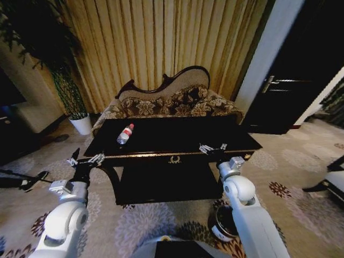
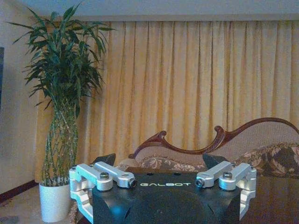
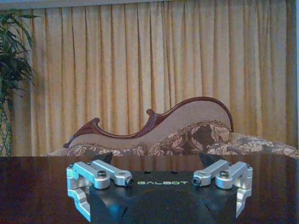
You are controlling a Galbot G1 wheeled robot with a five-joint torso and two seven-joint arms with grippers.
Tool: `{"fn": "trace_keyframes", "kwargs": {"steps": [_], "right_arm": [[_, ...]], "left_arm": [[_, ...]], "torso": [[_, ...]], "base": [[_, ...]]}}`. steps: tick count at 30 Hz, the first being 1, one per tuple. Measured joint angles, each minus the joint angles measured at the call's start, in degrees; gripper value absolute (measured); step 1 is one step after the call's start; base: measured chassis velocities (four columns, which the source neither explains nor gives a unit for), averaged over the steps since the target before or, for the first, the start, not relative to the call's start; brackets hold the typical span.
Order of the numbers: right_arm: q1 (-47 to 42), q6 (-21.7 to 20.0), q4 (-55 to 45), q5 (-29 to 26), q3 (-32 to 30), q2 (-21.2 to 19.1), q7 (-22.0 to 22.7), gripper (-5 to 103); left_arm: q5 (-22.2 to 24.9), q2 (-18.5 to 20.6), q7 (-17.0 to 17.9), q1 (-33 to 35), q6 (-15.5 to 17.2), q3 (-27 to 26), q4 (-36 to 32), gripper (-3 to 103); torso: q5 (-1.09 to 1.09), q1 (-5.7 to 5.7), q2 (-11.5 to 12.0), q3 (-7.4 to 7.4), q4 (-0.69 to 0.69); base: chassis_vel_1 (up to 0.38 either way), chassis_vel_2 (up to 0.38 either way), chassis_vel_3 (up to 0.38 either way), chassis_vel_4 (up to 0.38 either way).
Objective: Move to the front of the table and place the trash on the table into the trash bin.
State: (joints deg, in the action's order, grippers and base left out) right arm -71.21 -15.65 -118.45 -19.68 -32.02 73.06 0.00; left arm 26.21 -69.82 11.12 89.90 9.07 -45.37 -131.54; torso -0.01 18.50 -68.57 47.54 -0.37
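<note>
Left gripper (image 1: 86,161) spread wide, holding nothing, poised off table's near-left corner. Right gripper (image 1: 213,148) likewise spread and unladen, at table's near-right front edge; both level, likely carry pose for approach. Table (image 1: 177,141) dark, glossy, just ahead. Bottle (image 1: 124,134) with red label lies on its side on left part of top, beyond left gripper, well apart from right. Trash bin (image 1: 223,223) on carpet near right, beside right arm, handy for drop. Sofa (image 1: 172,102) stands behind table.
</note>
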Motion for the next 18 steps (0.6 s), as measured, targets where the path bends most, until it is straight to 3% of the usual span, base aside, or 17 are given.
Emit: {"fn": "trace_keyframes", "kwargs": {"steps": [6,10,12,15,16,18], "right_arm": [[0.1,-0.1,-0.6,-0.3,0.5,0.0,0.0,100],[0.3,-0.1,-0.5,-0.4,1.0,0.0,0.0,100],[0.4,-0.1,-0.3,-0.4,1.1,0.1,0.0,100],[0.4,-0.1,0.1,-0.4,1.1,0.3,0.0,100],[0.4,-0.1,0.1,-0.4,1.1,0.3,0.0,100],[0.3,0.0,0.4,-0.4,1.0,0.2,0.0,100]], "left_arm": [[0.1,0.2,0.0,0.0,0.0,0.0,-0.3,100],[2.9,2.4,1.8,-0.5,1.6,-0.2,-0.7,100],[6.0,4.4,3.8,-1.6,3.2,-0.2,-0.9,100],[13.4,9.5,8.7,-5.8,8.9,0.1,-1.1,100],[13.4,9.5,8.7,-5.8,8.9,0.1,-1.1,100],[16.9,12.9,11.1,-8.8,12.0,0.6,-0.4,100]], "torso": [[0.00,-0.11,0.0,-0.04,-0.01],[0.00,-0.14,-0.1,-0.06,0.01],[0.00,-0.14,-0.1,-0.06,0.00],[-0.01,-0.07,0.0,-0.02,0.00],[-0.01,-0.07,0.0,-0.02,0.00],[0.00,-0.05,0.0,-0.02,-0.02]], "base": [[-0.018,0.006,0.014,-0.019],[0.017,-0.011,-0.021,0.028],[0.000,0.000,0.000,0.000],[0.000,0.000,0.000,0.000],[0.000,0.000,0.000,0.000],[0.000,0.000,0.000,0.000]]}}
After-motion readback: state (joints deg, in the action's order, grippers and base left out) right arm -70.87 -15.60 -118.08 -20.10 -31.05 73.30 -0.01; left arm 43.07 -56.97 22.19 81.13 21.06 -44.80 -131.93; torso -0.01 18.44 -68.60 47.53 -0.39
